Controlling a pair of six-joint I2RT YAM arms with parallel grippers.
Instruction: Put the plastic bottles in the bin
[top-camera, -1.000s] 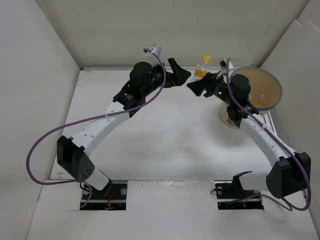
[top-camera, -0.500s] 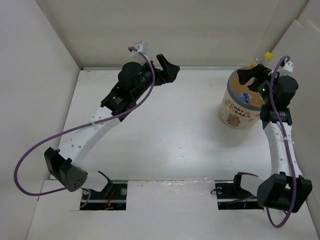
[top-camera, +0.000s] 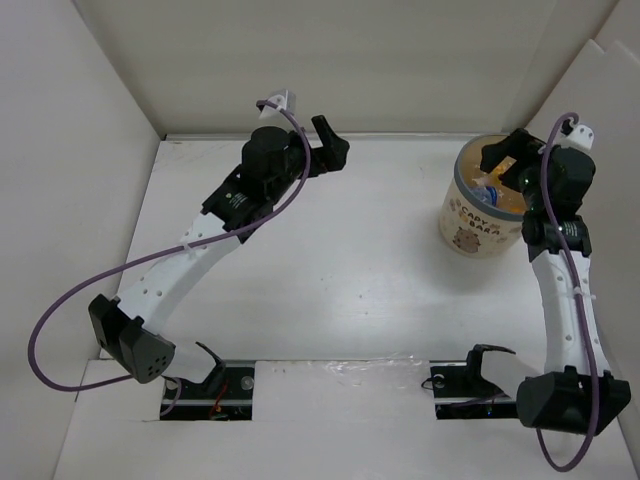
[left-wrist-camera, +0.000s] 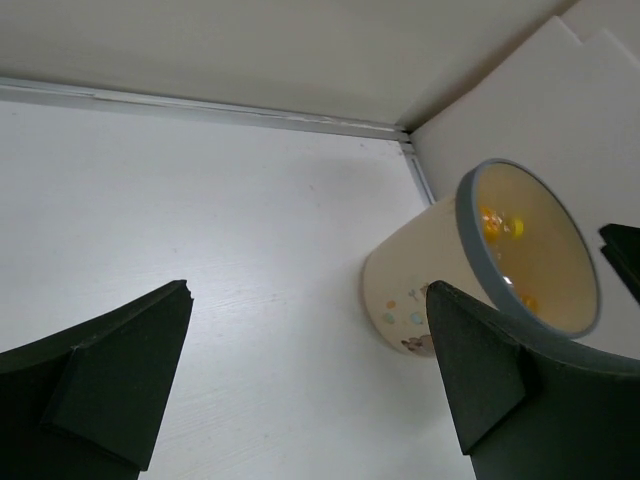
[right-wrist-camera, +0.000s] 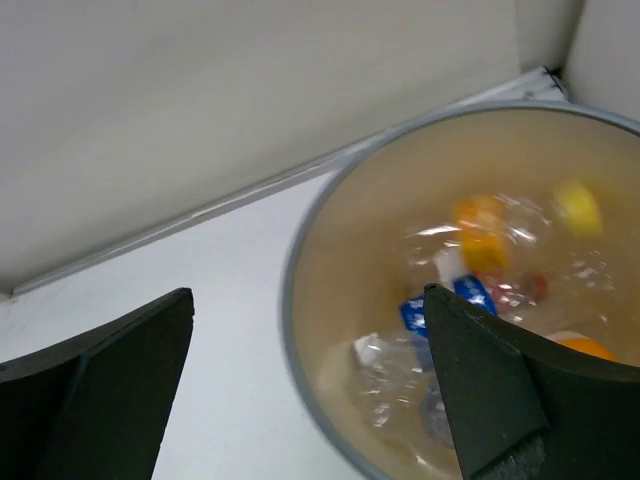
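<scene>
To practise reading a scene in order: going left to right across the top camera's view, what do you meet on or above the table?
Left arm's near black joint → left gripper → bin → right arm's near black joint. The right gripper hangs over the bin, so it is left out.

You had a white, faintly grained flat tabletop (top-camera: 350, 270) in front of you, boxed in by plain off-white board walls (top-camera: 350, 60) at the back and both sides. A thin pale strip (left-wrist-camera: 200, 106) ran along the foot of the back wall, and the light was soft and even.
</scene>
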